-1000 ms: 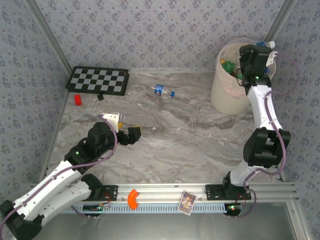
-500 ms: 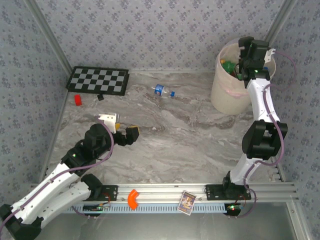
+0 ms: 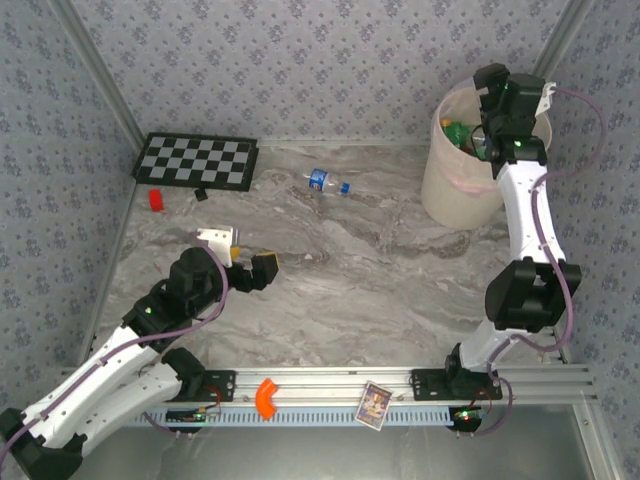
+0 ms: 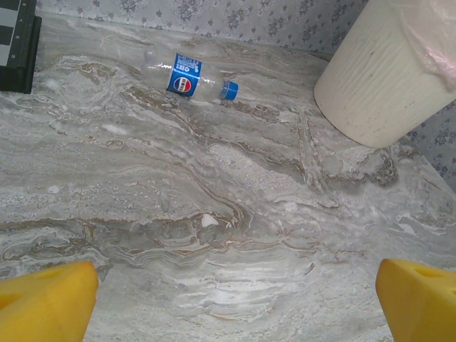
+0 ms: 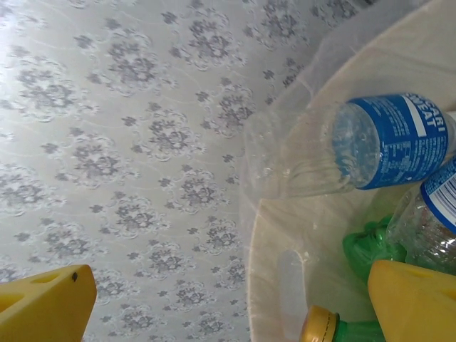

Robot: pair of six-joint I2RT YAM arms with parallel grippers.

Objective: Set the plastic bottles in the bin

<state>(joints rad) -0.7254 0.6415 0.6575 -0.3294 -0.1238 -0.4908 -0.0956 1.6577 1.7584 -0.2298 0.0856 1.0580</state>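
- The left end effector sits well above the marbled worktop. Its yellow fingers are spread wide with nothing between them.
- Straight ahead of it and well apart, a clear Pepsi bottle with a blue label and blue cap lies on its side on the worktop. Its cap end points toward the bin.
- Ahead and to the right of the left end effector stands the bin, a pale ribbed bucket with a thin clear liner folded over its rim.
- Ahead and to its left lies a chessboard, flat against the back wall. A small red block sits just in front of the board's near-left corner.
- The right end effector hangs above the bin's far rim, fingers fully apart and empty.
- Below it and to its right, inside the bin, a clear Pocari Sweat bottle with a blue label lies against the liner near the rim.
- Beneath that bottle lie a second blue-labelled bottle, a green bottle and a yellow-capped bottle with a green neck.
- The yellow-capped bottle is the one nearest the right-hand finger of the right end effector.
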